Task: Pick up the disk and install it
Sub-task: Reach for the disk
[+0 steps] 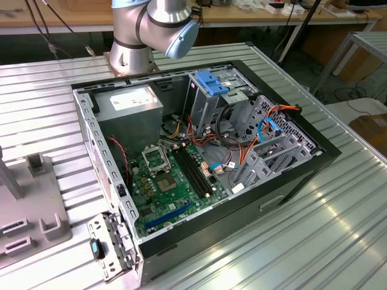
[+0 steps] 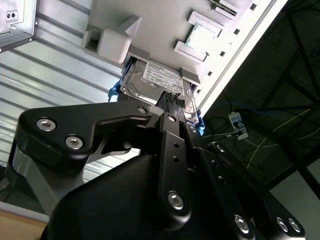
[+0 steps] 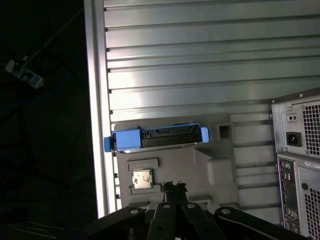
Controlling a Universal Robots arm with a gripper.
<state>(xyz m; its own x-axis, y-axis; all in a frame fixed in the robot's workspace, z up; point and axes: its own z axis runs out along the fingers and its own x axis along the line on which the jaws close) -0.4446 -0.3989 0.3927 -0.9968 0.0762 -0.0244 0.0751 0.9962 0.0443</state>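
The disk (image 2: 139, 85) is a flat silver-grey metal drive with a round pressed relief on its face, a white label (image 2: 162, 75) printed in black, and a blue plastic frame (image 2: 114, 93) along its edges. It sits in a slot of a pale grey plate (image 2: 150, 20) that lies on the ribbed metal counter (image 3: 200, 60), close to the counter's edge. In the first wrist view the disk (image 3: 155, 138) shows edge-on as a narrow blue-framed bar with a dark recessed strip along it; whether it stands upright or leans I cannot tell. A square processor chip (image 3: 142, 178) rests in a pocket of the same plate, just beside the drive. The tool (image 3: 175, 187) hovers near the disk with its tips drawn together and nothing between them. In the second wrist view the tool (image 2: 170, 102) overlaps the drive's near edge, and I cannot tell whether it touches. The rear of an open computer case (image 3: 300, 160) stands next to the plate. In the exterior view the case (image 1: 290, 181) lies on its side on the counter, showing a green motherboard (image 1: 175, 181) and a grey metal cage (image 1: 202, 106) with blue tabs. The arm (image 1: 151, 24) rises behind it, and the plate (image 1: 36, 211) is at the exterior view's left.
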